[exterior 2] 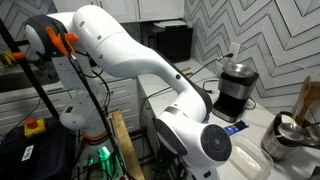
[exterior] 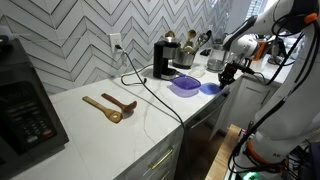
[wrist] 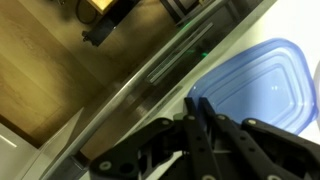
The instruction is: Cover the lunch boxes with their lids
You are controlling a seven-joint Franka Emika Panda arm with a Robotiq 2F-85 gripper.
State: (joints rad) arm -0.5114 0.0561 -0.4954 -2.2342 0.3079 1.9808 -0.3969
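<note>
The blue lid (wrist: 262, 82) lies flat near the counter's front edge and also shows in an exterior view (exterior: 210, 88). My gripper (wrist: 197, 100) is shut, its fingertips right at the lid's near edge; I cannot tell whether they pinch its rim. In an exterior view the gripper (exterior: 228, 72) hangs just beside and above the blue lid. The purple lid (exterior: 184, 85) lies next to the blue one, further from the gripper. A clear lunch box (exterior 2: 250, 160) sits on the counter. A box lies under the purple lid, but none under the blue one.
Two wooden spoons (exterior: 110, 106) lie mid-counter. A coffee maker stands at the back wall, its cable trailing across the counter. A utensil holder (exterior 2: 290, 135) stands nearby. The counter edge (wrist: 150, 85) drops to the floor beside the lid.
</note>
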